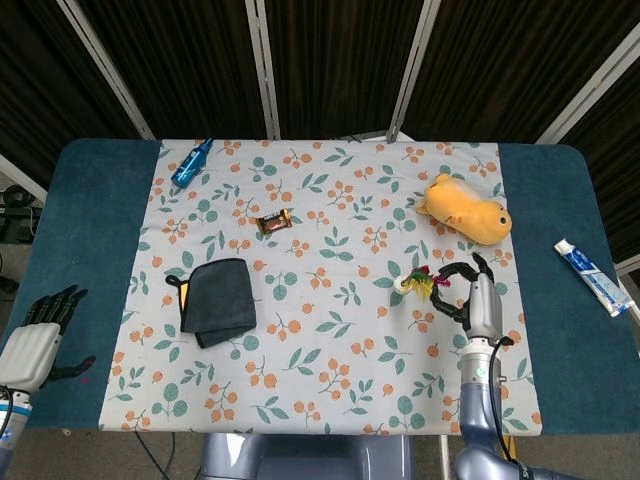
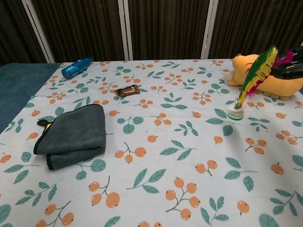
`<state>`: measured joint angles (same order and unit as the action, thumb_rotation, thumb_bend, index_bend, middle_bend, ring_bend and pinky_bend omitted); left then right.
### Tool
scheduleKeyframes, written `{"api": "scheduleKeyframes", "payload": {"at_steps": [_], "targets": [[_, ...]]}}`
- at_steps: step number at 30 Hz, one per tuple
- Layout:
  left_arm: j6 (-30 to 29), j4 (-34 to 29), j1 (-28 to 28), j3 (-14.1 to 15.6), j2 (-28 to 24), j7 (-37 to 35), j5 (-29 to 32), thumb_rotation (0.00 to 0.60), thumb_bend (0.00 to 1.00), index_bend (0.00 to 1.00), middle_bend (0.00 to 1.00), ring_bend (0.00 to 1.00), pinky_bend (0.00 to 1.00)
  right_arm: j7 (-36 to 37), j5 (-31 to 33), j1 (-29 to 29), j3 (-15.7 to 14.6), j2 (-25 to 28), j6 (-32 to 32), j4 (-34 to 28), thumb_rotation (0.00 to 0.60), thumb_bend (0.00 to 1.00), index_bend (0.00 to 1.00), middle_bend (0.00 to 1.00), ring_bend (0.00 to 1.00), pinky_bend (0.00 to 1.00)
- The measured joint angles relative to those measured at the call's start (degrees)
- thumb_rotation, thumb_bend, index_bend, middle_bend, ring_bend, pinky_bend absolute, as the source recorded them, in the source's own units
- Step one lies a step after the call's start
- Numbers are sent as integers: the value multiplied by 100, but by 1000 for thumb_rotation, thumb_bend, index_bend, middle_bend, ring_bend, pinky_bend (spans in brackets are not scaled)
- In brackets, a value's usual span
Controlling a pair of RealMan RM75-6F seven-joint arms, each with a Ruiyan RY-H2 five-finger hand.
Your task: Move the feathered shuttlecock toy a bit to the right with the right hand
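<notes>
The shuttlecock toy [image 1: 415, 285] [image 2: 251, 80] has green, yellow and pink feathers on a small white base. It stands on the floral cloth, right of centre, just in front of the yellow plush, and leans to the right. My right hand [image 1: 478, 300] [image 2: 289, 70] is at its right side and pinches the feather tips with dark fingers. In the chest view only those fingers show, at the right edge. My left hand [image 1: 35, 335] hangs over the table's left front corner, fingers apart, holding nothing.
A yellow plush toy [image 1: 465, 208] [image 2: 265, 78] lies just behind the shuttlecock. A folded grey cloth [image 1: 218, 300] [image 2: 71, 135], a snack bar [image 1: 274, 222] and a blue bottle [image 1: 191, 163] lie to the left. A toothpaste tube [image 1: 592, 276] lies at the far right.
</notes>
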<state>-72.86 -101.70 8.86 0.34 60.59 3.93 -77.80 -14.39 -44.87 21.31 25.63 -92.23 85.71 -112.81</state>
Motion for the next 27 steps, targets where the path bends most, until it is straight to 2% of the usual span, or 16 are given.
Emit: {"api": "scheduleKeyframes", "payload": {"at_steps": [12,27], "targets": [[35,-24,6,18,-31,-46,-17,599,239,0,0,0,0,186,297,-52,25,11,-150,241,600,388,631,386,56,0],[46,-36,8,32,-46,-69,-39,600,239,0,0,0,0,367,350,-128,-39,-43,-208,388,600,389,632,386,56,0]]}}
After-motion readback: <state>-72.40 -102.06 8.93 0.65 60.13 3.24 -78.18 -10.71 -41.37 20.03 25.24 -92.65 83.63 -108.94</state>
